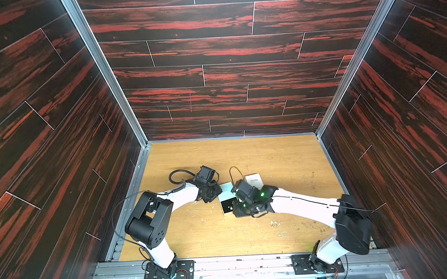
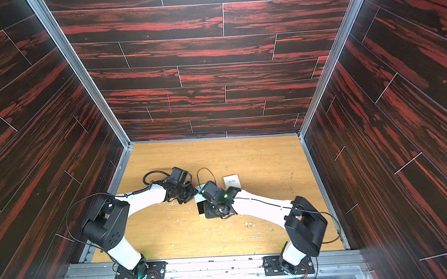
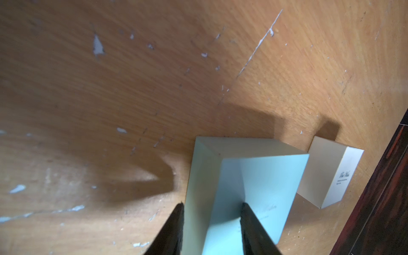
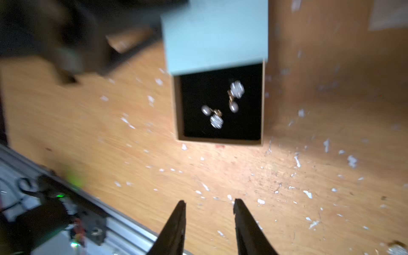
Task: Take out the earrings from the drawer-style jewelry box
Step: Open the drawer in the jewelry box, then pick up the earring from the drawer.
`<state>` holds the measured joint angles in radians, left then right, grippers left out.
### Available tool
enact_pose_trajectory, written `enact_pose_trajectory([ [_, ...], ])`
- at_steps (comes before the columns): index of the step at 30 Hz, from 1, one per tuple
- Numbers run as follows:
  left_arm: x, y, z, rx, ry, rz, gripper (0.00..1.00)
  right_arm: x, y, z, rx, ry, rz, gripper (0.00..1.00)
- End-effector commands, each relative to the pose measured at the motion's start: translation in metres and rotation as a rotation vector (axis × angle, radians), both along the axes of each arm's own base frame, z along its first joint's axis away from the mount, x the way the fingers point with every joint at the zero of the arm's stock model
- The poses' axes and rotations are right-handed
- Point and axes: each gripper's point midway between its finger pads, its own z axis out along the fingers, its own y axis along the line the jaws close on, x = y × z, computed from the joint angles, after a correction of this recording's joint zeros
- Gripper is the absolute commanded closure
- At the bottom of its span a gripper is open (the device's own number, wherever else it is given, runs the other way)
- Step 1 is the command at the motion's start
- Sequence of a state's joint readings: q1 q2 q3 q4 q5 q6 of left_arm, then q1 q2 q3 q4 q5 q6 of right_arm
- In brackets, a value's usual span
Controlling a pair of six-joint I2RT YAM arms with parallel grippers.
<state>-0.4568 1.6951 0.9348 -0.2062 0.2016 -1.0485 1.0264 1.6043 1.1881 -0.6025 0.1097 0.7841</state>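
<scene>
The drawer-style jewelry box is a pale teal sleeve (image 4: 216,35) with a black-lined tan tray (image 4: 220,141) slid out of it toward the table's front. It lies mid-table in both top views (image 1: 226,190) (image 2: 199,195). The two earrings (image 4: 215,117) (image 4: 236,92), pale and glinting, lie loose in the tray. My left gripper (image 3: 212,204) is shut on the sleeve (image 3: 265,176), one finger on its side and one on its top. My right gripper (image 4: 208,201) hangs open and empty over bare wood, short of the tray's open end, seen in a top view (image 1: 235,209).
A small white box (image 1: 254,180) with dark script (image 3: 331,174) stands just right of the teal sleeve. A metal rail (image 4: 123,229) runs along the table's front edge. Dark wood walls close in three sides. The wooden top is flecked with white chips.
</scene>
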Motion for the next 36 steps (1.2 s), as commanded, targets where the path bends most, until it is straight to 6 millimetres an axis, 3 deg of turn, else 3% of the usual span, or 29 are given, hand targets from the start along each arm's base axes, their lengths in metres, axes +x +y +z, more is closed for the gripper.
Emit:
enact_pose_trajectory([
  [1,-0.025,0.02,-0.016,0.092,0.082,0.0,0.56,0.011,-0.011,-0.002,-0.135,-0.036,0.019,0.66],
  [6,-0.025,0.019,-0.016,0.079,0.084,0.004,0.56,0.035,0.001,-0.007,-0.171,-0.046,0.013,0.72],
  [10,-0.026,0.017,-0.019,0.07,0.091,0.004,0.56,0.043,0.006,-0.024,-0.202,0.004,0.008,0.75],
  [22,-0.025,0.017,-0.02,0.071,0.093,0.007,0.56,0.044,0.006,-0.059,-0.239,0.084,0.013,0.79],
  [36,-0.025,0.017,-0.02,0.072,0.094,0.004,0.56,0.053,0.006,-0.076,-0.253,0.099,0.009,0.79],
])
